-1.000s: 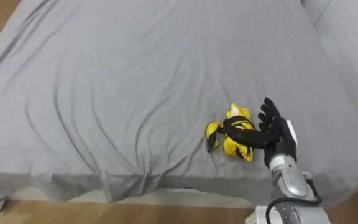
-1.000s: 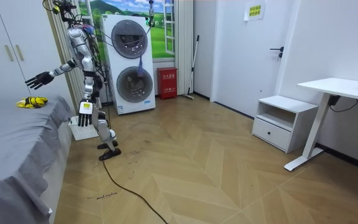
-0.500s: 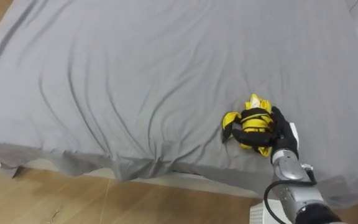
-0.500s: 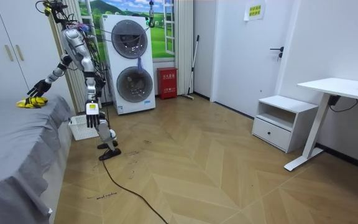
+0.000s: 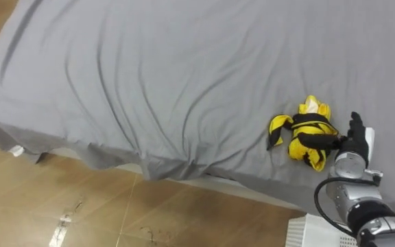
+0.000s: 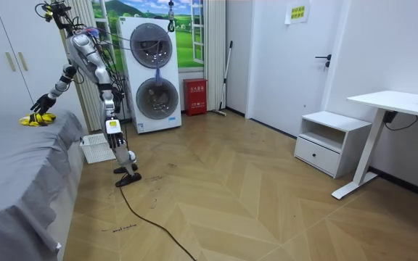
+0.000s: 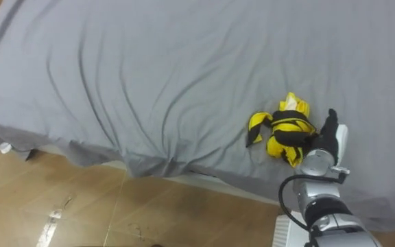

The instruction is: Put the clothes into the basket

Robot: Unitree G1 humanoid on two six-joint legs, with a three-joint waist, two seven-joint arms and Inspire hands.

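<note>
On the grey bed, near its front edge: yellow-and-black clothes, bunched in one small heap, touching the right hand on that hand's left side. Right arm stretched in from the lower right, hand resting against the heap. Not clenched on the cloth, merely laid on it. Long creases in the bed cover to the hand's left and beyond it, fanning away from the heap. Below the hand, nearer the robot and off the bed: white basket on the wooden floor, one latticed corner visible, well apart from the clothes. More of that floor under the bed's edge, far to the hand's lower left. From the room camera: stands at the bed's side, trunk leaning toward it, right arm held out over the mattress, stacked washing machines behind. Left hand hung low at the side, near the basket, well apart from the right hand; too small to tell its state. Clothes on the bed, outside the basket.
</note>
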